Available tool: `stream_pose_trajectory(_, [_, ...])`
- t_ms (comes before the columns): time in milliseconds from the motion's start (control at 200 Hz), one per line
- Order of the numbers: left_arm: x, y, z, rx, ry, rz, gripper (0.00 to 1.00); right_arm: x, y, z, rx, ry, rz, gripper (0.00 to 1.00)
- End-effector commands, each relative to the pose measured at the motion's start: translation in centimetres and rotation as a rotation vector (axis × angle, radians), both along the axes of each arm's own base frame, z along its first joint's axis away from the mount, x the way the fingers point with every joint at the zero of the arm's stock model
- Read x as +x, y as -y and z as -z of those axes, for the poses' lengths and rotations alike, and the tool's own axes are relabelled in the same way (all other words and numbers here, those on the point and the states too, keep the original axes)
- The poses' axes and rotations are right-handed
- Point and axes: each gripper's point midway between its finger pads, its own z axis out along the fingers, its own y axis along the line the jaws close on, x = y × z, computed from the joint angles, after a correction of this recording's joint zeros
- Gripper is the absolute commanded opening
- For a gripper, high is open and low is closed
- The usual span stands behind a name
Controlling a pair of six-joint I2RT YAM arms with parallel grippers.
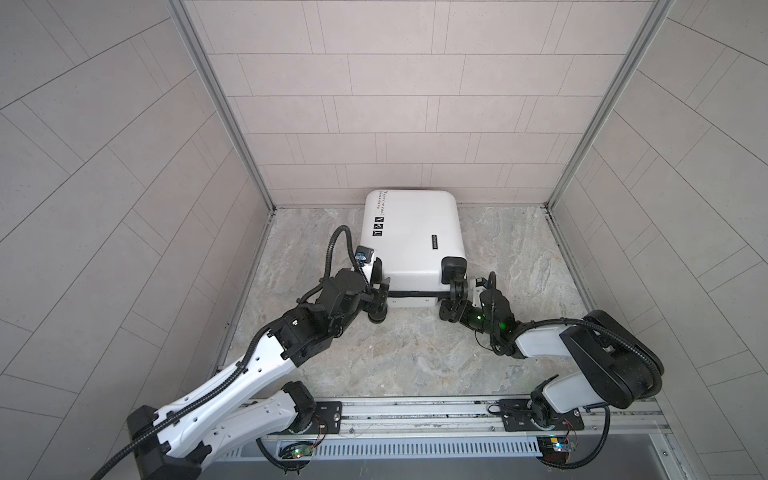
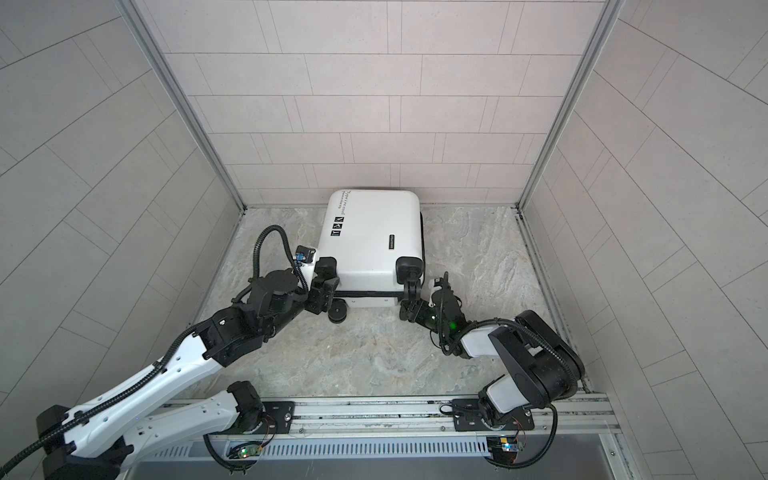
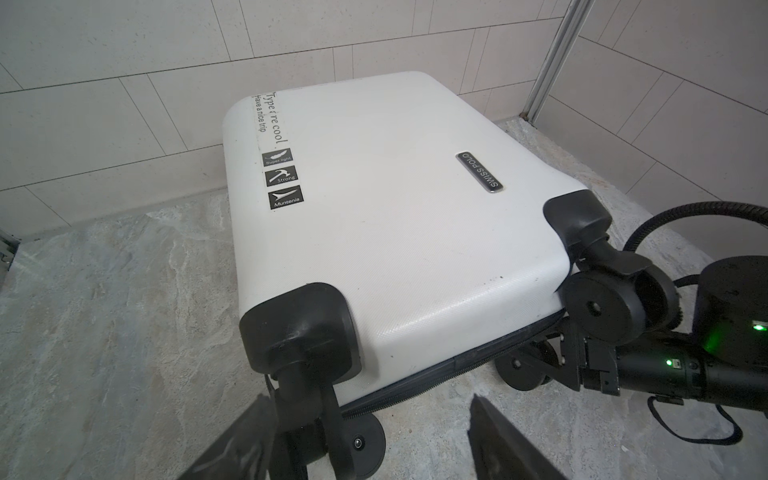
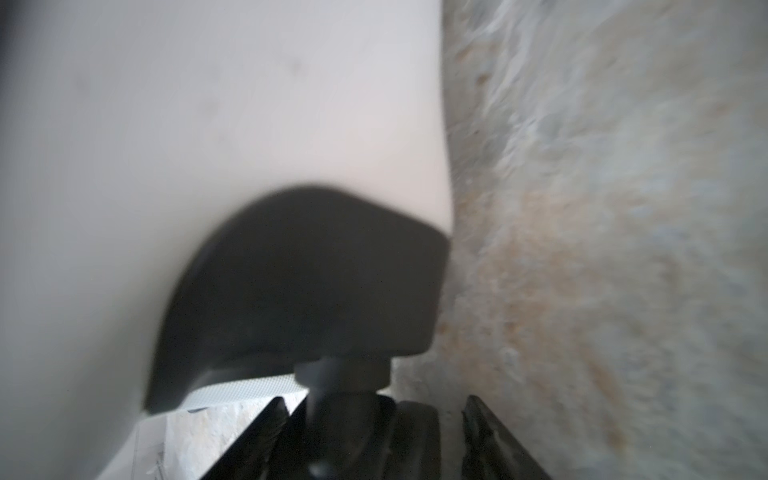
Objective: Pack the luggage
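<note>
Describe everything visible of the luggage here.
The luggage is a white hard-shell case, closed along a black zipper band, lying flat on the marbled floor, far end by the back wall. Black corner wheels face the robot; printed text, three icons and a metal badge mark its lid. The left gripper and right gripper each straddle a wheel.

White hard-shell luggage (image 1: 411, 237) — closed, lying flat, black zipper band.

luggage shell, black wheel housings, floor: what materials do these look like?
luggage shell: looks like hard moulded plastic, white, semi-matte; fine woven-like texture and rounded corners show.
wheel housings: probably black moulded plastic, satin, with soft highlights.
floor: stone-look grey-beige veining, matte; real stone or printed laminate, cannot tell.
</note>
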Motion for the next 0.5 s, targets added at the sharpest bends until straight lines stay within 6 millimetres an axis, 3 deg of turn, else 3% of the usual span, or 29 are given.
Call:
stream_pose_trajectory(0, [0.0,-0.4,-0.4,-0.013,0.002,-0.017,0.78,-2.7,2.7,4.5,-0.061,-0.167,0.042,0.72])
stream_pose_trajectory(105, [0.1,-0.4,-0.3,-0.009,0.002,-0.022,0.78,-2.9,3.7,4.4,-0.067,-0.169,0.057,0.73])
stream_pose_trajectory(225, [0.2,-0.6,0.0,-0.001,-0.002,-0.036,0.78,-3.0,4.5,4.1,-0.075,-0.167,0.067,0.63])
stream_pose_trajectory(310, [0.3,-0.6,0.0,-0.001,-0.008,-0.038,0.78,-3.2,5.2,3.9,-0.084,-0.17,0.078,0.62])
stream_pose_trajectory(495, [1.0,-2.1,-0.8,-0.009,-0.024,-0.115,0.85,-4.4,6.6,2.8,-0.168,-0.184,0.079,0.76])
